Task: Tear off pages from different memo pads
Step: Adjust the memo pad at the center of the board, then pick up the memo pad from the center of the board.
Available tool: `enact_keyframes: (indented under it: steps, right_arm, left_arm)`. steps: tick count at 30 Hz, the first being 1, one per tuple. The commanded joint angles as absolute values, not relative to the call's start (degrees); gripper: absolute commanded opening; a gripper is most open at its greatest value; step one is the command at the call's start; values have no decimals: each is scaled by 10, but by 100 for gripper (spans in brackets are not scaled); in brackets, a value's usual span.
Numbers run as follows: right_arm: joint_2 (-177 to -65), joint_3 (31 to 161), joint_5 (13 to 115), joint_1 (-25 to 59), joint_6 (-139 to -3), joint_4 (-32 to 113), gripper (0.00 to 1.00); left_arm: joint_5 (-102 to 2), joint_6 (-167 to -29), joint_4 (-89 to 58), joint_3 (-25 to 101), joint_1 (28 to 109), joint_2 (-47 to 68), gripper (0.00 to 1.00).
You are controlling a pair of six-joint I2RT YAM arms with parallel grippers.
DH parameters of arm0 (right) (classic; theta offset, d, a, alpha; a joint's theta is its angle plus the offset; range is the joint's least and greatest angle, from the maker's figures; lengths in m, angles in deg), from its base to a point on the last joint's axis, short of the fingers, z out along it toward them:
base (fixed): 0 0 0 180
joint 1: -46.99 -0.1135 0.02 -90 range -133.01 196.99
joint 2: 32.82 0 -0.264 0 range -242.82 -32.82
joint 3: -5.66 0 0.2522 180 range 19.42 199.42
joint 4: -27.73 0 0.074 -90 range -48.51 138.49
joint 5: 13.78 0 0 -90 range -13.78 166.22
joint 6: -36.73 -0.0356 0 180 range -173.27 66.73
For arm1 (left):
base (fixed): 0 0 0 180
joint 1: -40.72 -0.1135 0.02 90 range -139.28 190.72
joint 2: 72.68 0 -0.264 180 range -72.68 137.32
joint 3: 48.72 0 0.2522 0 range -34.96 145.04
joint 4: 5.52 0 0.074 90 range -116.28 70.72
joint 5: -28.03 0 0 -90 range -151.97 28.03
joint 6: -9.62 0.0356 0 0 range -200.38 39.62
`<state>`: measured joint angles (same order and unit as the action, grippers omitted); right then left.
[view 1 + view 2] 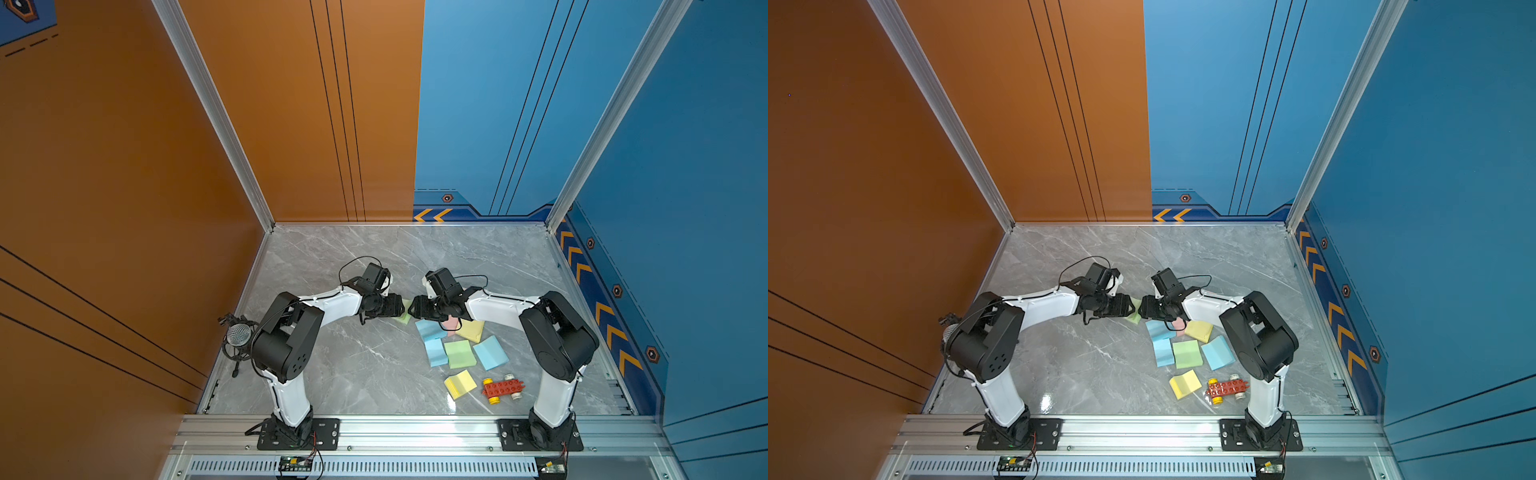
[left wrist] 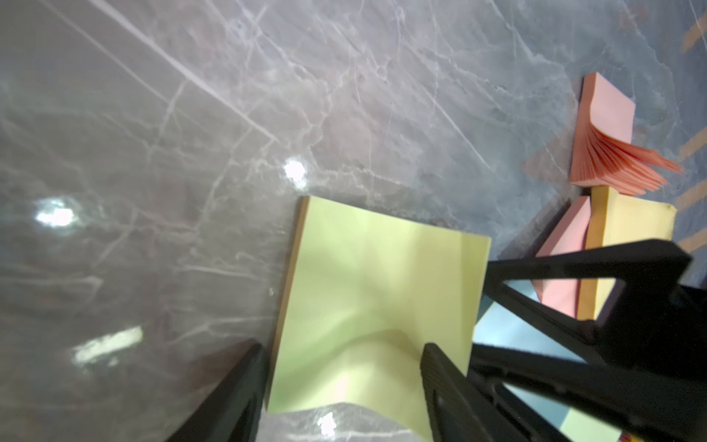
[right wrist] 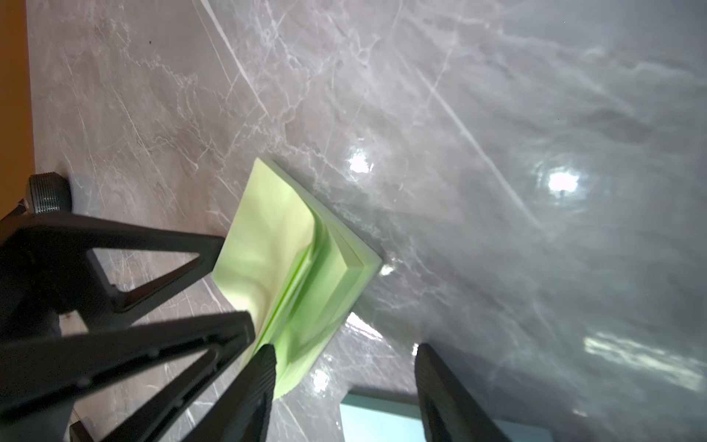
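A green memo pad [image 1: 405,318] lies mid-table between my two grippers, which meet tip to tip over it in both top views. In the left wrist view my left gripper [image 2: 344,367] is open and straddles the green pad [image 2: 375,291]; one finger stands beside its edge and the other over its face. The pad's top pages [image 3: 267,237] curl up off the block. My right gripper [image 3: 344,363] is open, with one fingertip at the green pad's corner [image 3: 325,291] and mostly bare table between the fingers. Several more memo pads [image 1: 460,354] lie just to the right.
The cluster holds blue pads [image 1: 491,352], a yellow pad [image 1: 471,330] and a pink pad [image 2: 608,126] with fanned sheets. Another yellow pad [image 1: 460,384] and a red toy car [image 1: 503,389] lie near the front. A microphone [image 1: 239,334] stands at the left edge.
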<state>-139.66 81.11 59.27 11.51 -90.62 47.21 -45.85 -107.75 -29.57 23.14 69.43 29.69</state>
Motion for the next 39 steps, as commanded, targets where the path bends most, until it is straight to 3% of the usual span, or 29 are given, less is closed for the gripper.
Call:
enact_keyframes:
  steps: [1, 7, 11, 12, 13, 22, 39]
  right_arm:
    - [-1375, 816, 580, 127, -890, 488, 61]
    - [-1334, 823, 578, 166, -827, 548, 62]
    - [-1328, 826, 560, 188, -779, 568, 63]
    - [-1328, 827, 552, 191, -766, 573, 62]
    - [-1328, 828, 549, 192, -753, 577, 63]
    - [-1344, 811, 535, 185, -735, 559, 63]
    - [-1343, 811, 545, 181, -730, 563, 63]
  left_arm:
    - [-459, -1098, -306, 209, 700, 268, 69]
    - [-465, -1097, -307, 191, 691, 237, 82]
    - [-431, -1086, -306, 213, 684, 261, 85]
    - [-422, -1080, -306, 223, 686, 266, 95]
    - [-414, -1075, -306, 230, 688, 270, 99]
    - [-394, -1053, -306, 276, 675, 306, 100]
    - [-413, -1045, -307, 278, 671, 342, 85]
